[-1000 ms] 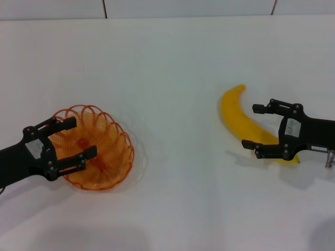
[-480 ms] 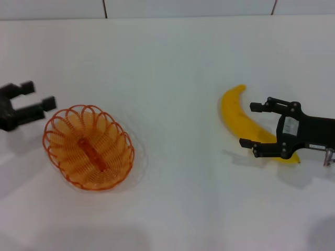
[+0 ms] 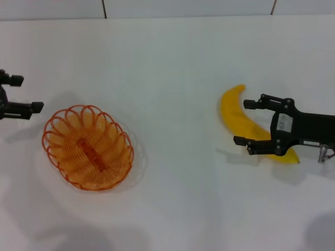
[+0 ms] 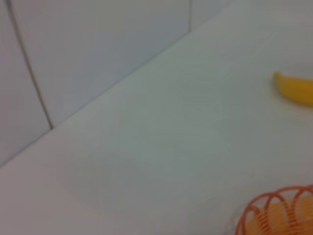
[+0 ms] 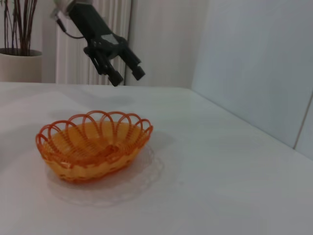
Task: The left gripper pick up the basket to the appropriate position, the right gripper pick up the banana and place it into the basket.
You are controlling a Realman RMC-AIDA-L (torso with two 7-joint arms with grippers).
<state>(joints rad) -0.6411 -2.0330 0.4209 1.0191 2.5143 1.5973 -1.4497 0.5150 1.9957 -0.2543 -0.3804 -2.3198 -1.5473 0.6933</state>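
Note:
The orange wire basket (image 3: 88, 147) sits empty on the white table at the left. My left gripper (image 3: 29, 93) is open and empty at the far left edge, apart from the basket's rim. The right wrist view shows the left gripper (image 5: 124, 73) raised above the table beyond the basket (image 5: 93, 144). The yellow banana (image 3: 233, 112) lies on the table at the right. My right gripper (image 3: 243, 122) is open, one finger on each side of the banana's middle. The left wrist view shows part of the basket rim (image 4: 279, 215) and the banana's tip (image 4: 293, 88).
The white table (image 3: 172, 78) runs back to a tiled wall. A potted plant (image 5: 19, 49) and a curtain stand beyond the table's left side in the right wrist view.
My left gripper has drawn back from over the basket, up and to the left. The basket stays put. My right gripper has crept left along the banana, still open.

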